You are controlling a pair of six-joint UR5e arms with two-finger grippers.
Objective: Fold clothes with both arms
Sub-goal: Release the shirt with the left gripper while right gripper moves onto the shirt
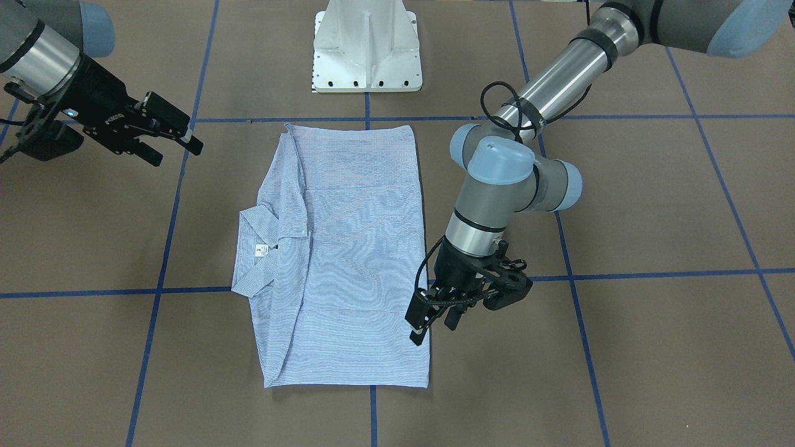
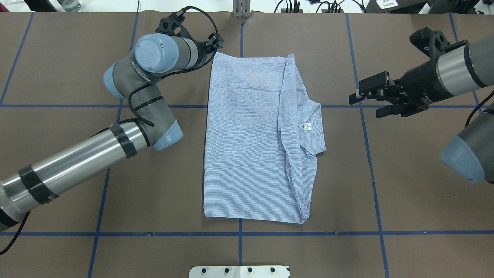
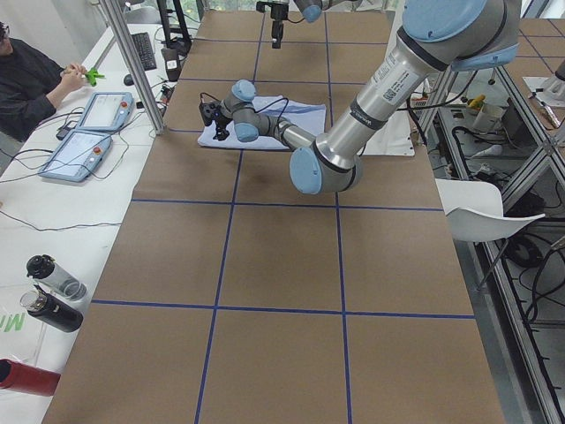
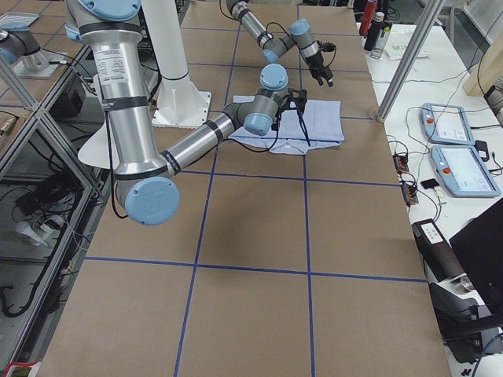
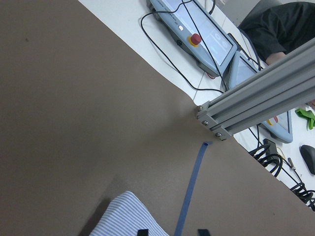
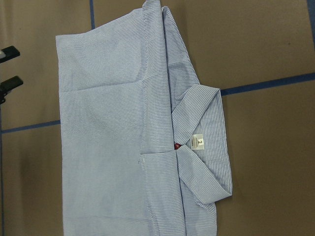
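Seen from overhead, the folded shirt [image 2: 247, 135] lies flat on the table [image 2: 405, 193], collar [image 2: 314, 135] toward 3 o'clock. The left gripper [image 1: 435, 328] hovers at its 11 o'clock corner, fingers apart, empty; the right gripper [image 2: 367, 105] hangs at 2 o'clock, likewise spread

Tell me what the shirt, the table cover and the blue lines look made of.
Shirt: thin woven cloth, likely cotton or a blend; matte, fine stripes, soft creases.
Table cover: brown paper or card, it seems; matte, flat, no sheen.
Blue lines: probably tape; one ends in a square cut in the left wrist view.
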